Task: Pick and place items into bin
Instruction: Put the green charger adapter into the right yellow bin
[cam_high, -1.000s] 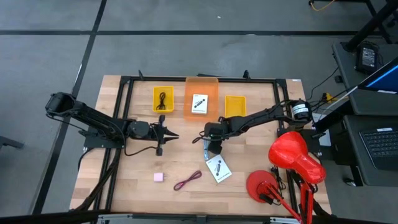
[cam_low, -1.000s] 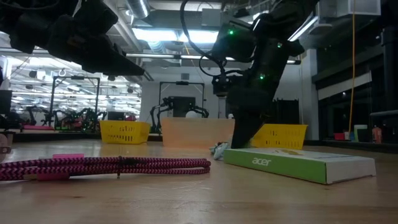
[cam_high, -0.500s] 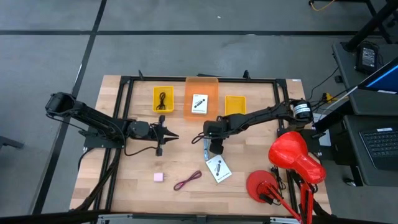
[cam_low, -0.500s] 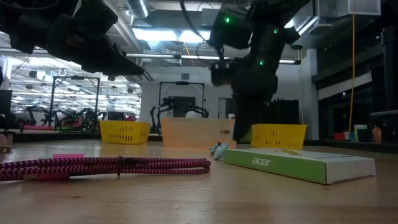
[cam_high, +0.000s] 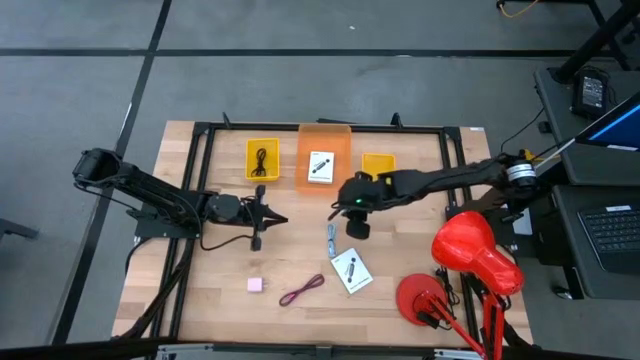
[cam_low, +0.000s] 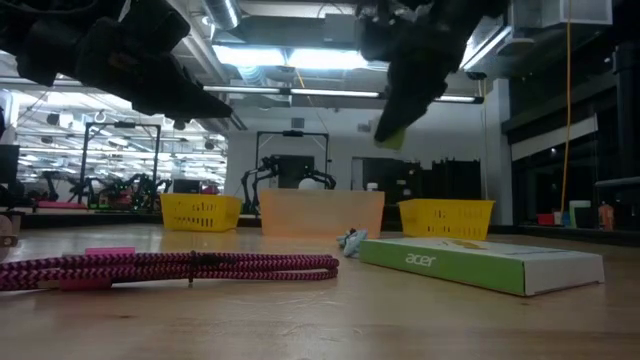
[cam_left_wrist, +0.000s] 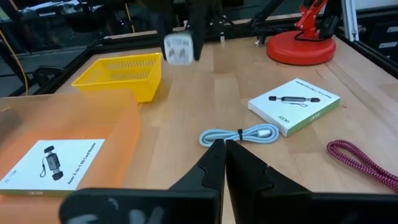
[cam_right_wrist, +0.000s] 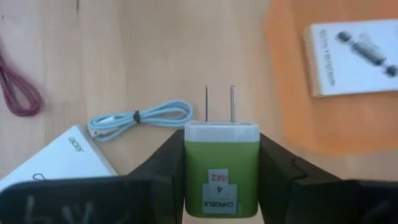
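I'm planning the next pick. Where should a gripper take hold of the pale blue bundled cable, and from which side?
Grip the pale blue cable at its dark tie, where the strands are bunched tightest. It lies flat with one end right by the white box, so probably come straight down, fingers across its narrow width.

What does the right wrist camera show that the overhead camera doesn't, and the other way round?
Only the right wrist view shows the green charger's two prongs and label, clamped in the right gripper. Only the high view shows the pink square, the yellow bins and the waiting left gripper. Both show the pale blue cable, the maroon cord and the orange bin.
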